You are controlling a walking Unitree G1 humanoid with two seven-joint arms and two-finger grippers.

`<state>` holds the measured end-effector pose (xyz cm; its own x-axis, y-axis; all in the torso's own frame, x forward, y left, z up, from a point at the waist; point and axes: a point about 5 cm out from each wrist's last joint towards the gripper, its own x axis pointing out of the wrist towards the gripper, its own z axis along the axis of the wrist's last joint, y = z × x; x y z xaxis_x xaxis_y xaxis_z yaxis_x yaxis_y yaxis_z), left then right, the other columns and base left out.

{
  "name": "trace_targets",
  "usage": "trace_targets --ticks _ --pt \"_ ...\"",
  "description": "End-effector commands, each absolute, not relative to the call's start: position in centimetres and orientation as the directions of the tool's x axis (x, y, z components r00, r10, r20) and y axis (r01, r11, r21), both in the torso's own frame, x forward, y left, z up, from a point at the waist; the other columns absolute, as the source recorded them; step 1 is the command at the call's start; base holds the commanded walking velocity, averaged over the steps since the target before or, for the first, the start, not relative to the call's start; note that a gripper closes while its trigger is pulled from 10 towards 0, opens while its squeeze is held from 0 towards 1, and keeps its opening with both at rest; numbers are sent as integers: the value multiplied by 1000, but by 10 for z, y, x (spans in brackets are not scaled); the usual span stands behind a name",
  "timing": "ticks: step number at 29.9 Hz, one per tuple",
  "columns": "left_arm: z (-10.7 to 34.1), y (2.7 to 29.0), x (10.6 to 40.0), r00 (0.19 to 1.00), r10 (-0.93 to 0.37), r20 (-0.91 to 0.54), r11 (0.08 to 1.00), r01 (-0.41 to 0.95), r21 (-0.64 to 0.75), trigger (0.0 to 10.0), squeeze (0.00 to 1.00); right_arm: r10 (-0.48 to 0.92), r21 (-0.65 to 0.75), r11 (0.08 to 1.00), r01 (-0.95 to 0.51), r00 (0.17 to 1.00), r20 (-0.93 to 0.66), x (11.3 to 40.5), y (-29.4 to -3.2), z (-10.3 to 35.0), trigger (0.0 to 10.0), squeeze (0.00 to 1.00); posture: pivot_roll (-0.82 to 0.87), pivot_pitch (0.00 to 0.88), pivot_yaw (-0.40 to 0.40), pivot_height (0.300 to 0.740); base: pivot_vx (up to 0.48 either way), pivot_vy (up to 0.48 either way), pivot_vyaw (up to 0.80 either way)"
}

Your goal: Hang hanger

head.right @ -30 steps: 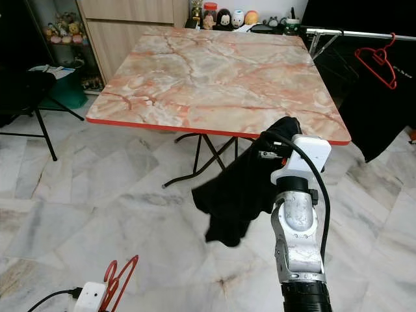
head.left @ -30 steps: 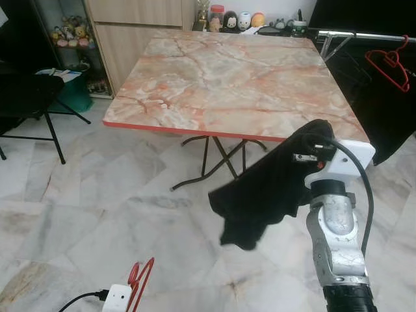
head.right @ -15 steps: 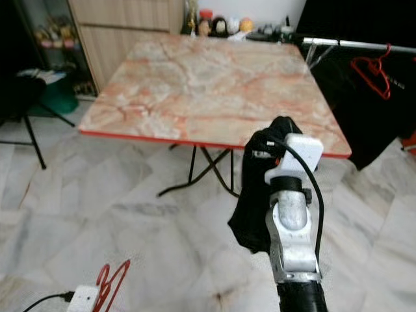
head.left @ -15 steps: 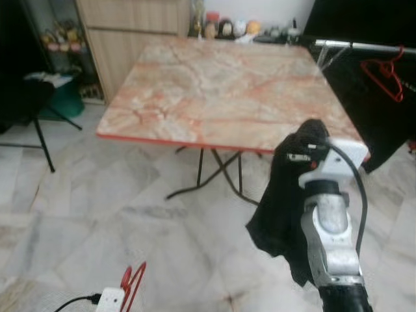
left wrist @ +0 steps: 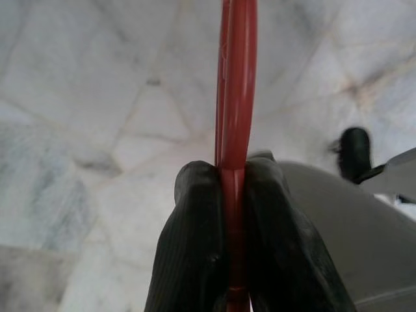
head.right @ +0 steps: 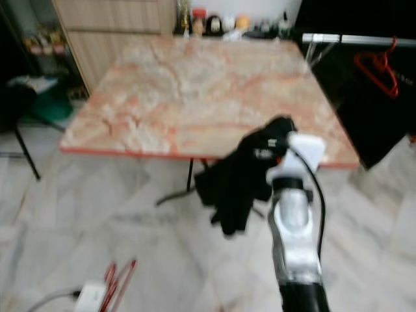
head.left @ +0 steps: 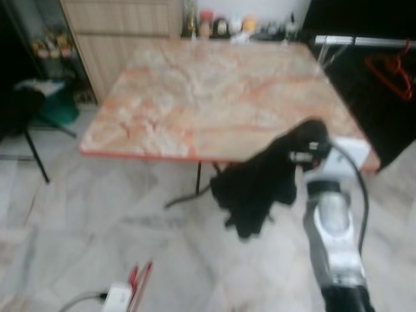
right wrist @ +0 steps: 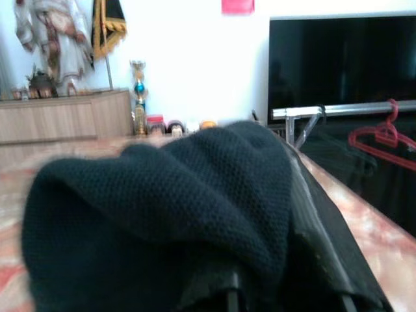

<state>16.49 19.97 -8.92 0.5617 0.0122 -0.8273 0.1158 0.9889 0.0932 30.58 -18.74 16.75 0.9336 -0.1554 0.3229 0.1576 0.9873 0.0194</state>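
Note:
My left gripper (left wrist: 233, 174) is shut on the thin edge of a red hanger (left wrist: 236, 78), held low over the marble floor; the hanger (head.left: 140, 277) also shows at the bottom of the left eye view. My right gripper (head.left: 311, 142) is raised in front of the table's near edge and shut on a black knitted garment (head.left: 253, 187), which drapes over its fingers and hangs out to its left. That garment (right wrist: 162, 214) covers the fingers in the right wrist view. A metal clothes rail (head.left: 364, 41) stands at the far right.
A marble-patterned folding table (head.left: 214, 91) with a red edge stands straight ahead. Another red hanger (head.left: 391, 69) hangs on the rail before dark cloth. A black chair (head.left: 19, 110) is at the left, a wooden cabinet (head.left: 117, 19) behind. Small figurines (head.left: 221, 26) sit beyond the table's far edge.
The picture has shifted and blurred, so the camera moved. The black garment, hanging straight down half a second ago, has swung out to the left of my right gripper.

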Motion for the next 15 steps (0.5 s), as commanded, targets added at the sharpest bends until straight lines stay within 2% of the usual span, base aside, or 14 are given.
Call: trace_targets --ticks 1,15 --pt "-90 210 160 544 38 -838 985 122 124 10000 0 -131 25 991 131 913 387 307 -180 183 10000 0 45 38 -44 740 274 0 0" --pt "-90 211 159 546 33 -837 986 121 118 10000 0 -95 3 995 103 901 423 322 -178 201 10000 0 38 39 -42 740 276 0 0"
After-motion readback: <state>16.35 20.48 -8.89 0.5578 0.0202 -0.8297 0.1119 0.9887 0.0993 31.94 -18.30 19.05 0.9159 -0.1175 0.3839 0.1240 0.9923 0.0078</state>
